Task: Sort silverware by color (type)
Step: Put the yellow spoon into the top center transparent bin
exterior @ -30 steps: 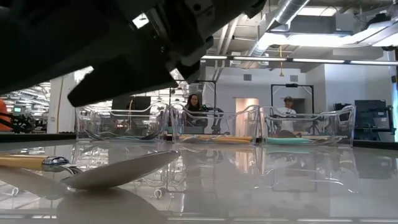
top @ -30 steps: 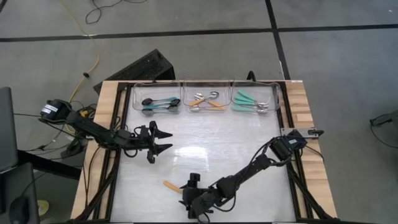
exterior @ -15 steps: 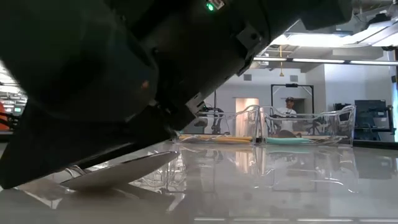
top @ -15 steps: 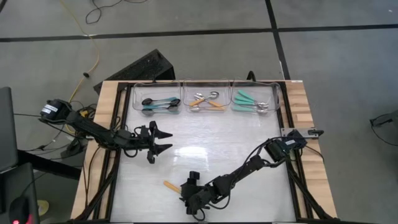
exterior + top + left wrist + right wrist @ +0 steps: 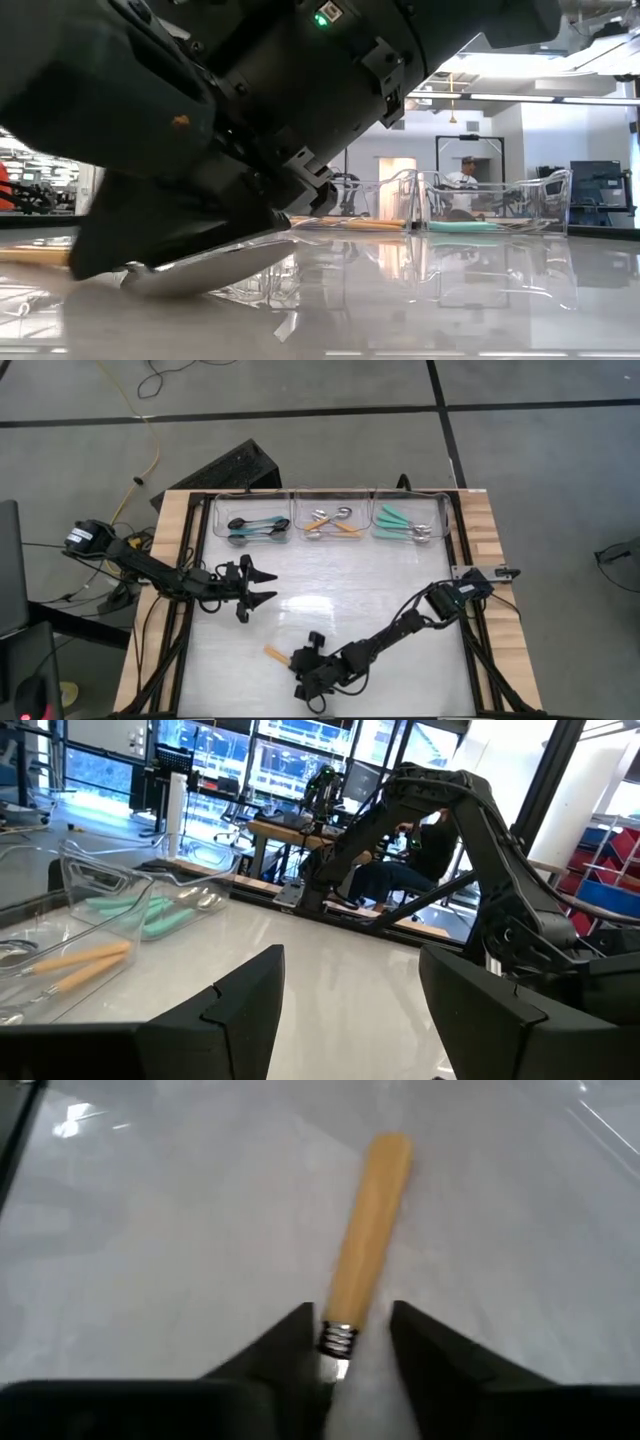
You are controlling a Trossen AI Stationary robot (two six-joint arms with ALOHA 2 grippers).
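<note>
Closing on a narrow neck, the right gripper [image 5: 345, 1345] risks squeezing the orange-handled spoon [image 5: 372, 1230] out sideways on the slick table [image 5: 390, 590]. The fingers [image 5: 280, 1350] flank the ferrule, pinched close; firm contact cannot be confirmed. The spoon lies flat near the table's front edge. The left gripper [image 5: 262, 586] waits, spread, mid-table.

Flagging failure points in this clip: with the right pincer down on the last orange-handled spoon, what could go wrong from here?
1. The right pincer straddles the orange-handled spoon at the neck, where handle meets metal. So far from the handle's end, the spoon may pivot or slip when lifted.
2. The spoon lies flat on the glossy table, so the fingers might scrape the surface or push the spoon away.
3. The left pincer hangs open between the spoon and the bins; the carry might pass close to it.
</note>
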